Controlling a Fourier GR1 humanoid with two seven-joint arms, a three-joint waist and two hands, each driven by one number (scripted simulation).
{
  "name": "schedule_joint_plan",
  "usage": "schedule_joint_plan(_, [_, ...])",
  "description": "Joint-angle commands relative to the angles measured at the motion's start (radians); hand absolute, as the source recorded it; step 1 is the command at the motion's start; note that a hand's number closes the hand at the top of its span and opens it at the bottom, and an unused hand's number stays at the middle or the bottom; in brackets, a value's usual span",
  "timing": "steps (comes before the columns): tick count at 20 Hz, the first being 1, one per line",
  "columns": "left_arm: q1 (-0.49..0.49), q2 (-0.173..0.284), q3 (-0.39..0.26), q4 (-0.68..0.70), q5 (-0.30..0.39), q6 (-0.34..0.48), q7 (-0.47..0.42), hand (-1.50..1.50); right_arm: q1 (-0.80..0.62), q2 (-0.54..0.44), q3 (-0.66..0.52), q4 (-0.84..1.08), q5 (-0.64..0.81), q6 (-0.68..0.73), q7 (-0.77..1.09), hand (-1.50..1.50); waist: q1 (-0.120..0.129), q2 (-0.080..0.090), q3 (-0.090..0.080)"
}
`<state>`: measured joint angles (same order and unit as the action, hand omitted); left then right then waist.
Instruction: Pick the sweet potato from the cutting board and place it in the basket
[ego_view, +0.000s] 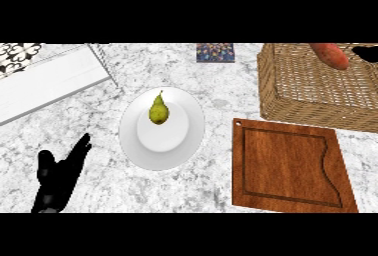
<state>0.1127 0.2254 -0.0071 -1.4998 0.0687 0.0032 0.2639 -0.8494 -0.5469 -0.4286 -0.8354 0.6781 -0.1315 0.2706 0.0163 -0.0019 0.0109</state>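
Sweet potato (330, 55): one, orange-red, lying slanted inside the basket at its far side, its upper end cut by the view's top edge.
Basket (295, 95): one, woven wicker, at the far right of the counter; its right part runs out of view. Its near wall stands just beside the cutting board's far edge; whether the two touch cannot be told.
Cutting board (288, 167): one, reddish wood with a routed groove and a small hole at its far left corner; it lies flat at the right, its top bare, its near edge at the view's lower limit.
Plate (162, 145): one, white, at the centre of the counter, apart from the board's left edge with a strip of marble between.
Pear (158, 111): one, yellow-green, stem pointing away, on the far half of the plate.
Left hand (60, 175): one in view, black, at the lower left, fingers straight and relaxed, holding nothing, resting apart from the plate's left rim.
Right hand: a dark shape shows at the top right corner beside the sweet potato, possibly part of it; its state cannot be told.
Patterned tile (215, 52): one, small and dark, at the far edge between plate and basket.
White tray (44, 82): one, angled at the far left.
Open room: bare marble counter (221, 75) around the plate and between hand and plate.
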Motion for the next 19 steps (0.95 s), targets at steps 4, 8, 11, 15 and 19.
schedule_joint_plan(4, [-0.028, -0.015, 0.004, 0.095, -0.005, -0.011, 0.037, 0.00, -0.053, -0.035, 0.006, 0.087, 0.000, -0.040, -0.070, -1.50, -0.002, 0.008, -0.011])
schedule_joint_plan(8, [0.022, -0.039, 0.006, 0.142, -0.018, -0.001, -0.031, 0.00, 0.027, -0.048, -0.069, -0.029, -0.106, -0.008, -0.085, -1.50, -0.021, 0.001, -0.012])
schedule_joint_plan(11, [0.017, -0.019, 0.008, 0.072, -0.007, -0.012, 0.033, 0.00, 0.010, -0.125, -0.132, 0.012, -0.146, -0.008, -0.101, -1.50, -0.014, 0.003, -0.010])
schedule_joint_plan(15, [0.021, -0.022, 0.009, 0.059, -0.019, -0.005, 0.026, 0.00, 0.077, -0.174, -0.180, -0.022, -0.180, 0.000, -0.062, -1.50, -0.021, 0.001, -0.011])
schedule_joint_plan(19, [0.034, -0.025, 0.028, 0.046, 0.006, -0.015, 0.028, 0.00, 0.166, -0.275, -0.276, -0.025, -0.274, 0.109, -0.087, -1.50, -0.032, -0.001, -0.010])
